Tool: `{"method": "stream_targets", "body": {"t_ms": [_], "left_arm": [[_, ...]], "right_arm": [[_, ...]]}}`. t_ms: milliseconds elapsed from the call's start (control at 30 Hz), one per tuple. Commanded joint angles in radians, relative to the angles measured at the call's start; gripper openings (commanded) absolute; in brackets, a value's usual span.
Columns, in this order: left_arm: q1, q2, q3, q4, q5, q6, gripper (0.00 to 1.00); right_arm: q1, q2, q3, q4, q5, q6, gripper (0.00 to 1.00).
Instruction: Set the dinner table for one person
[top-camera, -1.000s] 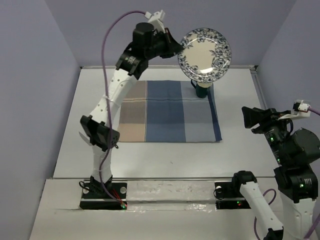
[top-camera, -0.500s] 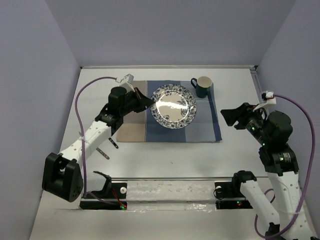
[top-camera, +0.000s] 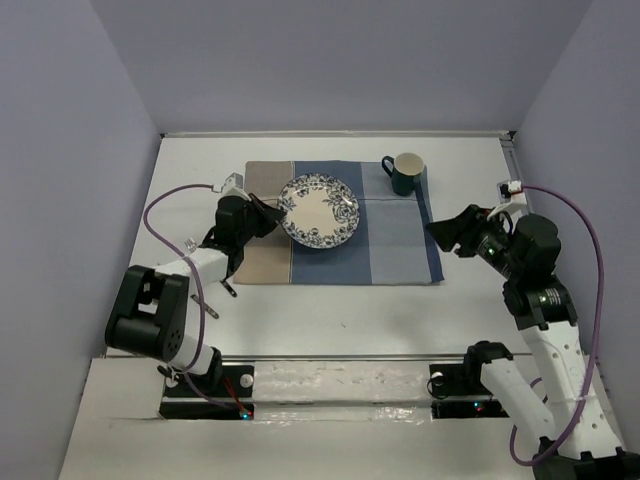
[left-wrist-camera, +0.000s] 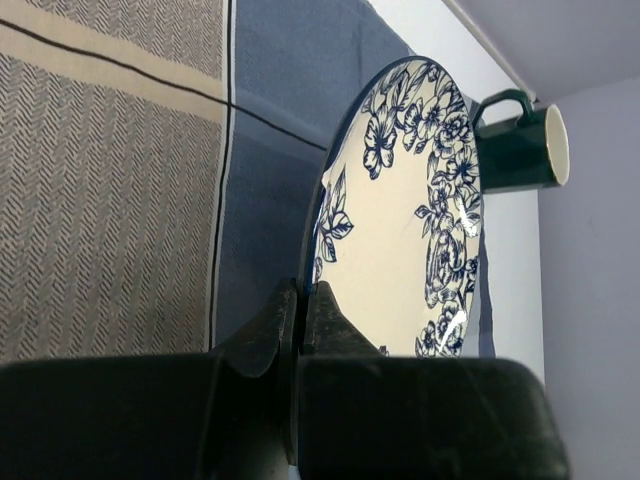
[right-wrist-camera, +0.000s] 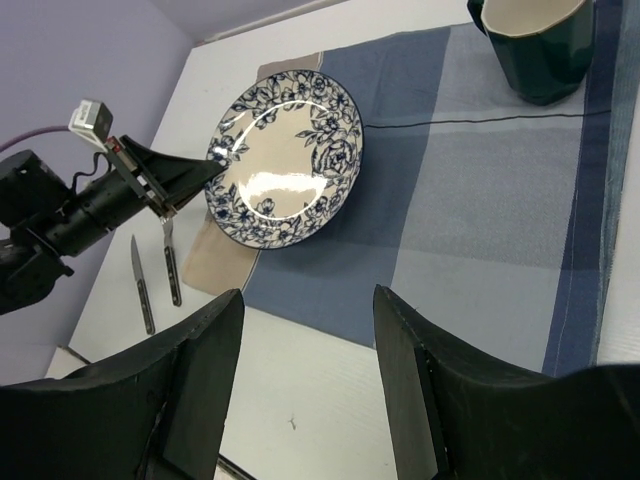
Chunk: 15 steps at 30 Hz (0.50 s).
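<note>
The blue-flowered plate (top-camera: 322, 210) is held by its left rim in my left gripper (top-camera: 279, 211), which is shut on it. The plate hangs tilted just over the blue-and-tan placemat (top-camera: 400, 245), above the seam between its tan and blue parts. In the left wrist view the fingers (left-wrist-camera: 303, 292) pinch the plate's rim (left-wrist-camera: 400, 220). A dark green mug (top-camera: 405, 172) stands at the mat's far right corner. My right gripper (top-camera: 441, 231) is open and empty by the mat's right edge. The white dinner table (top-camera: 330, 320) lies under everything.
A fork (right-wrist-camera: 170, 262) and a knife (right-wrist-camera: 142, 285) lie on the table left of the mat, near the left arm. The right wrist view also shows the plate (right-wrist-camera: 285, 170), the mug (right-wrist-camera: 545, 50) and the left gripper (right-wrist-camera: 190, 178). Walls border the table's far and side edges.
My left arm brought the plate down from high near the mug to just over the mat, then shifted it left. My right arm swung in toward the mat's right edge.
</note>
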Motion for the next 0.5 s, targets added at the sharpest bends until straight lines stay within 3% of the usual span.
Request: {"method": "stream_targets", "body": {"t_ms": [0, 467], "left_arm": [[0.040, 0.051, 0.042, 0.350, 0.062, -0.071, 0.00], [0.059, 0.137, 0.008, 0.416, 0.122, -0.096, 0.00]], "right_arm": [[0.007, 0.011, -0.013, 0.091, -0.028, 0.011, 0.60], [0.118, 0.068, -0.021, 0.114, 0.033, 0.006, 0.60]]}}
